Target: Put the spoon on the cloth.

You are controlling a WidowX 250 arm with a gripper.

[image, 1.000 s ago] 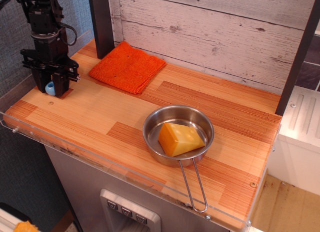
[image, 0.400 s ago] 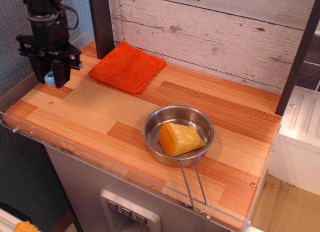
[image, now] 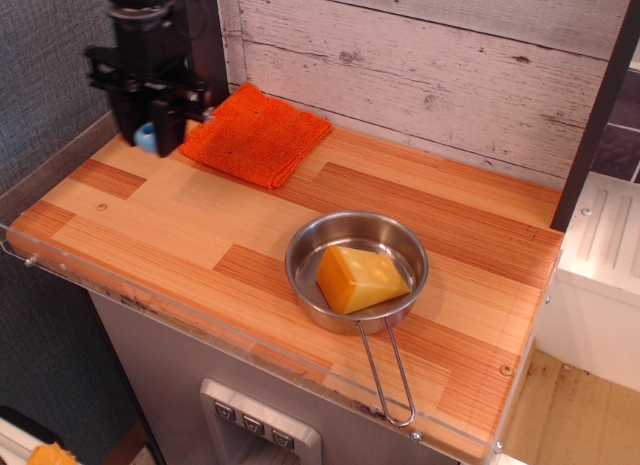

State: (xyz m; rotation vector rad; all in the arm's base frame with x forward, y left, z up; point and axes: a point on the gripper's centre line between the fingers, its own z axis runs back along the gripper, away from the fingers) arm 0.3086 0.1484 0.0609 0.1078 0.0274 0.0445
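My black gripper hangs above the back left of the wooden table, just left of the orange cloth. It is shut on the spoon, of which only a light-blue piece shows between the fingers; the metal bowl is hidden. The spoon is held off the table, beside the cloth's left edge. The cloth lies flat against the back wall, with nothing on it.
A steel pan with a wire handle holds a yellow cheese wedge at front centre-right. A dark post stands right behind the gripper. A clear plastic lip runs along the table's front edge.
The gripper has risen from the table's left edge with the spoon and moved back and right, toward the cloth. The pan, cheese and cloth have not moved.
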